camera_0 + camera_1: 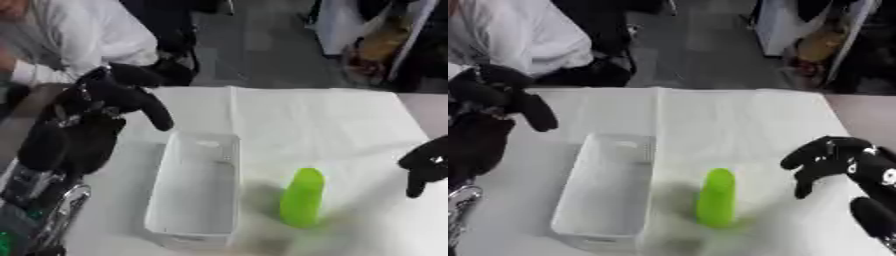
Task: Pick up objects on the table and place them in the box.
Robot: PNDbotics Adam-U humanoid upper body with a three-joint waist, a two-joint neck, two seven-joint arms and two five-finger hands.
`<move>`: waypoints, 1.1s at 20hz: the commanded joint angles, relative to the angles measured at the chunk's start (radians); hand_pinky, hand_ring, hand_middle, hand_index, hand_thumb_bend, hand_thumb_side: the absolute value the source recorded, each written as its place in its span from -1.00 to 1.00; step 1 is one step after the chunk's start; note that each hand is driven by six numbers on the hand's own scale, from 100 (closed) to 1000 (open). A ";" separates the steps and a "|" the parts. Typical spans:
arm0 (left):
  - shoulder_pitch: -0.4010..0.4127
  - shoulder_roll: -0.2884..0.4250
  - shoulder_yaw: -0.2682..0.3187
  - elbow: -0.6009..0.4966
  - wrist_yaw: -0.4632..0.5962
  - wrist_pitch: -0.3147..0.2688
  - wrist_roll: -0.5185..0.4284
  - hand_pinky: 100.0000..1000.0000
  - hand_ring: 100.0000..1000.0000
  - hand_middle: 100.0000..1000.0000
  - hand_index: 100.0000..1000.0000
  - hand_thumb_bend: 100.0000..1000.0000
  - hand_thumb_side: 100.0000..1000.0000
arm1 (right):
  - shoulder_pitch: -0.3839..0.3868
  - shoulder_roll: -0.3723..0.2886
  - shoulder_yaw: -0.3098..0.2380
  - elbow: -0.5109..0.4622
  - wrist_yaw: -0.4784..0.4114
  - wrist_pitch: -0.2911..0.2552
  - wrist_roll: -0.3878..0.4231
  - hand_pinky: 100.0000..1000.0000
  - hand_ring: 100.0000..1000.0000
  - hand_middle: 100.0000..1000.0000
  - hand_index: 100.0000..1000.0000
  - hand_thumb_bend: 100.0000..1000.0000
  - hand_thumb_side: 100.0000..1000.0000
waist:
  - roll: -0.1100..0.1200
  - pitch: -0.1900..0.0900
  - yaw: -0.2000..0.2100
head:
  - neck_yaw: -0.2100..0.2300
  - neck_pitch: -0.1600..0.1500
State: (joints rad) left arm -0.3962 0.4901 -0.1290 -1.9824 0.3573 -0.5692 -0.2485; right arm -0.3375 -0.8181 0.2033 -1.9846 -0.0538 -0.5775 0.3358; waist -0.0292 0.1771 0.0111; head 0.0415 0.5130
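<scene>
A bright green cup stands upside down on the white tablecloth, just right of a white rectangular box [194,192]. The inside of the box shows nothing. My left hand [96,115] hangs at the left above the table's left edge, beside the box's far end, fingers relaxed and holding nothing. My right hand [833,160] hovers at the right, a little to the right of the green object and apart from it, its fingers bent downward with nothing in them.
A white cloth [315,125] covers the table. A person in a white coat sits at the far left edge. A dark floor and shelving lie beyond the table's far edge.
</scene>
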 commanded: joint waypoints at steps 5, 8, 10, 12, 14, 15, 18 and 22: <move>-0.013 0.012 0.003 -0.018 0.010 0.010 -0.005 -0.04 -0.08 0.49 0.52 -0.80 0.77 | -0.041 -0.088 0.027 -0.015 0.160 0.037 -0.065 -0.07 0.02 0.55 0.80 -0.76 0.66 | -0.003 -0.013 0.009 | -0.019 -0.039; -0.016 0.010 0.001 -0.018 0.013 0.011 -0.007 -0.04 -0.08 0.49 0.52 -0.80 0.77 | -0.055 -0.098 0.035 -0.015 0.193 0.055 -0.075 0.01 0.06 0.57 0.84 -0.60 0.64 | -0.005 -0.012 0.013 | -0.015 -0.046; -0.017 0.010 0.000 -0.018 0.015 0.012 -0.009 -0.04 -0.08 0.49 0.52 -0.80 0.77 | -0.065 -0.093 0.038 -0.015 0.211 0.078 -0.083 0.18 0.12 0.61 0.86 -0.52 0.64 | -0.005 -0.012 0.016 | -0.013 -0.051; -0.018 0.009 0.000 -0.018 0.017 0.012 -0.010 -0.04 -0.08 0.49 0.52 -0.80 0.77 | -0.075 -0.079 0.043 -0.015 0.226 0.117 -0.098 0.30 0.18 0.65 0.88 -0.48 0.64 | -0.005 -0.011 0.018 | -0.011 -0.056; -0.019 0.008 0.000 -0.018 0.019 0.012 -0.011 -0.04 -0.08 0.49 0.52 -0.80 0.77 | -0.084 -0.063 0.051 -0.015 0.237 0.159 -0.113 0.39 0.25 0.69 0.88 -0.44 0.63 | -0.004 -0.011 0.020 | -0.010 -0.059; -0.020 0.008 0.000 -0.018 0.019 0.012 -0.012 -0.04 -0.08 0.49 0.52 -0.80 0.77 | -0.089 -0.052 0.055 -0.015 0.245 0.187 -0.120 0.39 0.25 0.69 0.88 -0.44 0.63 | -0.003 -0.011 0.021 | -0.009 -0.060; -0.022 0.005 -0.001 -0.018 0.021 0.012 -0.014 -0.04 -0.08 0.49 0.52 -0.80 0.77 | -0.099 -0.021 0.068 -0.015 0.260 0.276 -0.144 0.44 0.29 0.73 0.87 -0.42 0.62 | -0.002 -0.009 0.024 | -0.008 -0.066; -0.025 0.002 -0.004 -0.018 0.024 0.014 -0.017 -0.04 -0.08 0.49 0.52 -0.80 0.77 | -0.111 0.030 0.087 0.008 0.252 0.408 -0.177 0.44 0.29 0.78 0.88 -0.43 0.63 | -0.001 -0.008 0.029 | -0.011 -0.075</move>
State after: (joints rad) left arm -0.4046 0.4882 -0.1345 -1.9824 0.3749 -0.5558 -0.2631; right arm -0.4325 -0.7863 0.2932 -1.9741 0.2002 -0.2060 0.1690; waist -0.0316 0.1803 0.0399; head 0.0345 0.4520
